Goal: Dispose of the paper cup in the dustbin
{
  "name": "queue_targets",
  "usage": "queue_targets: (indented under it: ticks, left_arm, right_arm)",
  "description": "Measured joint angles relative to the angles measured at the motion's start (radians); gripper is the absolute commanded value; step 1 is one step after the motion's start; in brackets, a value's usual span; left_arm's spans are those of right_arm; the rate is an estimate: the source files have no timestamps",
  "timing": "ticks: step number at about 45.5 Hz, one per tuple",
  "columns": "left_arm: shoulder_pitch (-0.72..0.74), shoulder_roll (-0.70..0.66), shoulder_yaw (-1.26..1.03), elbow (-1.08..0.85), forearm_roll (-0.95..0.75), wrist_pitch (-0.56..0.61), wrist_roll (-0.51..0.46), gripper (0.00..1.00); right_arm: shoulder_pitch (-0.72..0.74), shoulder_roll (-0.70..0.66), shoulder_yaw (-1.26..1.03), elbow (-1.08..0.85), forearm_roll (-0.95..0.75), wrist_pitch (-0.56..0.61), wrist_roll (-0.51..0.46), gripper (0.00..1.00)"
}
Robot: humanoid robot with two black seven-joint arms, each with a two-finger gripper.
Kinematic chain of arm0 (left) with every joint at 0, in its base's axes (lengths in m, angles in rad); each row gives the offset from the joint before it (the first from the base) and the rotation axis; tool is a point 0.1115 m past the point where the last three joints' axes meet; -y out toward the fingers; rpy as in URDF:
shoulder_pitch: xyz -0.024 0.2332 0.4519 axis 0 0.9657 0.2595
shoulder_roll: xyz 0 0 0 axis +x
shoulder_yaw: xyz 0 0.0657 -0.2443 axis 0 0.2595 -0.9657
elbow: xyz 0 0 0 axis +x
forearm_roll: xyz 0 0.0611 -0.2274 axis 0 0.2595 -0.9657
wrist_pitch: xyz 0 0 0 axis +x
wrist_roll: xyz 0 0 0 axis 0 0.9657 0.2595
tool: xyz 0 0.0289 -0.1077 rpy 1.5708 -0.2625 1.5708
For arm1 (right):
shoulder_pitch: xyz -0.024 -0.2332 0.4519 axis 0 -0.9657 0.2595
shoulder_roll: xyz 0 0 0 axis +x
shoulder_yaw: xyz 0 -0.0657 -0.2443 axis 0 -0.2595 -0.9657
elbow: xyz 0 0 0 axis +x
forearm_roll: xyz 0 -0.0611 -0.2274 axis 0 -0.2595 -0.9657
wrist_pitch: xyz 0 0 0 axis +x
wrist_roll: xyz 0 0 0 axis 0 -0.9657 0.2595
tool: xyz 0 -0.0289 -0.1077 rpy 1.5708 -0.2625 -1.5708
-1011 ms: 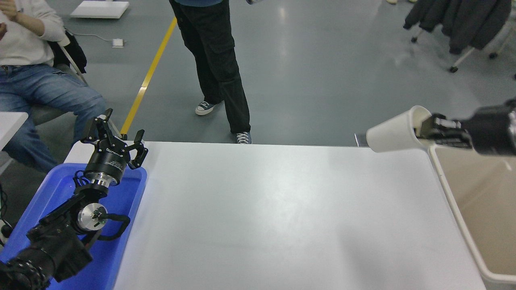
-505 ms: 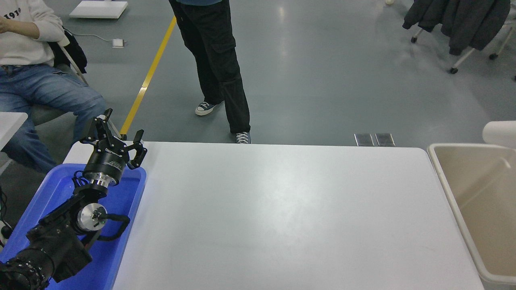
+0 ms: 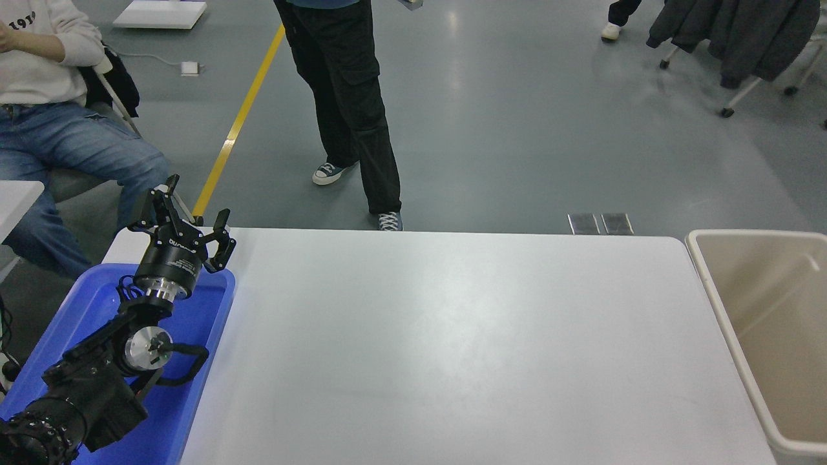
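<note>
The beige dustbin (image 3: 709,284) stands off the table's right edge; what I see of its inside holds nothing. The paper cup is out of view. My right arm and its gripper are out of view too. My left gripper (image 3: 184,216) is parked at the lower left above the blue tray, with its fingers spread open and nothing in them.
A shallow blue tray (image 3: 213,323) lies at the table's left edge under my left arm. A person in black trousers (image 3: 349,97) stands beyond the far edge. Another person in jeans (image 3: 58,142) sits at the far left. A coat rack (image 3: 736,39) stands at the back right.
One second ago my right gripper held the paper cup above the dustbin's far edge. It carried the cup off past the right edge, and both have left the view.
</note>
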Motion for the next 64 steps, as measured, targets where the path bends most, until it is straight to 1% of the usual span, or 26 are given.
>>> queue_targets:
  ticks: [7,17,30,52,53,55,56,57,58,59,60,64]
  left_arm:
    - [0.0,0.0,0.0,0.0,0.0,0.0,0.0,1.0]
    - [0.0,0.0,0.0,0.0,0.0,0.0,0.0,1.0]
    - [0.0,0.0,0.0,0.0,0.0,0.0,0.0,1.0]
    - [0.0,-0.002,0.0,0.0,0.0,0.0,0.0,1.0]
    - [0.0,-0.002,0.0,0.0,0.0,0.0,0.0,1.0]
    - [0.0,-0.002,0.0,0.0,0.0,0.0,0.0,1.0]
    - [0.0,-0.002,0.0,0.0,0.0,0.0,0.0,1.0]
    - [0.0,-0.002,0.0,0.0,0.0,0.0,0.0,1.0]
    - [0.0,-0.002,0.0,0.0,0.0,0.0,0.0,1.0]
    - [0.0,-0.002,0.0,0.0,0.0,0.0,0.0,1.0]
    - [0.0,-0.002,0.0,0.0,0.0,0.0,0.0,1.0]
    - [0.0,-0.002,0.0,0.0,0.0,0.0,0.0,1.0]
  right_arm:
    - [-0.022,0.061,0.13,-0.045,0.013,-0.053,-0.07,0.0]
    - [-0.043,0.141,0.235,-0.072,0.026,-0.097,-0.12,0.0]
    - [-0.059,0.202,0.328,-0.082,0.033,-0.133,-0.139,0.0]
    - [-0.095,0.225,0.39,-0.088,0.035,-0.154,-0.145,0.0]
    - [-0.096,0.225,0.392,-0.088,0.035,-0.154,-0.145,0.07]
    - [-0.098,0.225,0.397,-0.088,0.036,-0.154,-0.145,0.29]
    - [-0.1,0.225,0.399,-0.089,0.036,-0.155,-0.145,0.43]
    - [-0.101,0.225,0.402,-0.089,0.036,-0.155,-0.145,0.54]
    - [-0.102,0.225,0.403,-0.09,0.036,-0.155,-0.145,0.7]
    - [-0.103,0.225,0.405,-0.09,0.036,-0.155,-0.145,0.92]
    - [-0.104,0.225,0.408,-0.09,0.036,-0.155,-0.145,1.0]
    - [-0.109,0.224,0.419,-0.091,0.036,-0.155,-0.145,1.0]
